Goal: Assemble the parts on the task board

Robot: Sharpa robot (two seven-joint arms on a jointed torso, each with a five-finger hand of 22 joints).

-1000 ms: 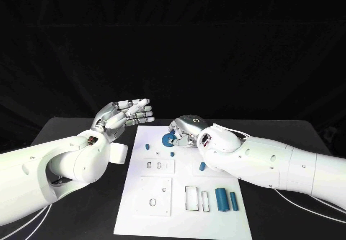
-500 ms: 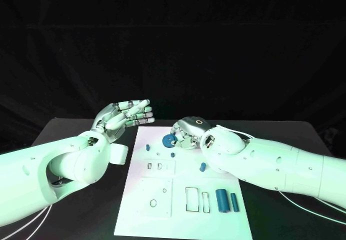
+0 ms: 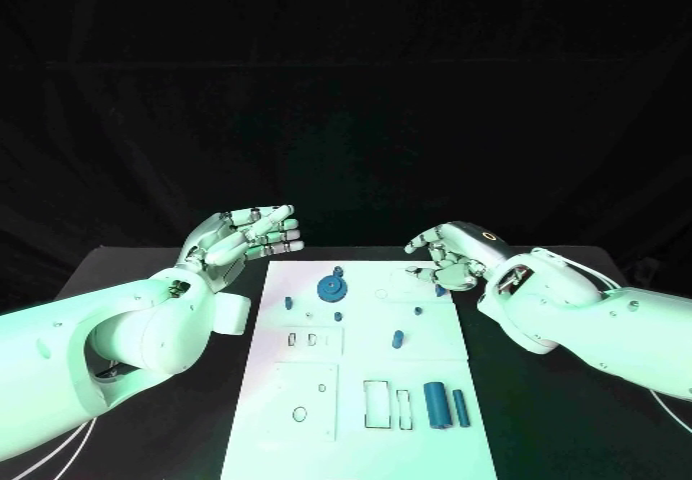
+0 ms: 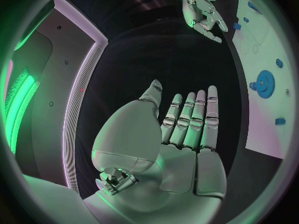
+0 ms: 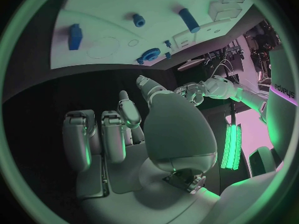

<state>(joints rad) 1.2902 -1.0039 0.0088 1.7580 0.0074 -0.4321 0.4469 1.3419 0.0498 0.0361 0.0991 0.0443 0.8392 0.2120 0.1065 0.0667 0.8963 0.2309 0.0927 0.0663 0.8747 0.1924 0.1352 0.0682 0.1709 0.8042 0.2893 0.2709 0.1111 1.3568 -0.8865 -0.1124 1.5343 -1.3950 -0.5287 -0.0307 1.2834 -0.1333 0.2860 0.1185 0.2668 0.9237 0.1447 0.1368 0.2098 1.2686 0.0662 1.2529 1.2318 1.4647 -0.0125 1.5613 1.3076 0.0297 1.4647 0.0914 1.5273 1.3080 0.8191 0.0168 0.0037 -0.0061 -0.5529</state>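
Note:
The white task board (image 3: pixel 368 300) lies in the middle of the black table. A blue gear (image 3: pixel 332 289) sits flat on its far left part, also seen as the gear (image 4: pixel 264 83) and the gear (image 5: pixel 149 56). Small blue pegs (image 3: pixel 397 339) are scattered over the board's middle, and two blue cylinders (image 3: pixel 434 403) lie near its front right. My right hand (image 3: pixel 450 252) hovers over the board's far right corner, fingers apart and holding nothing. Beside the far left corner my left hand (image 3: pixel 248 235) is raised, palm open and fingers straight (image 4: pixel 187 119).
Rectangular slots (image 3: pixel 378 402) sit next to the cylinders, and an oval hole (image 3: pixel 300 413) lies in the front left plate. Black table (image 3: pixel 159 265) stretches on both sides of the board. My white forearms flank the board's near half.
My right hand has left the blue gear, which still rests on the board, and has drawn away to the right. The left hand has barely moved.

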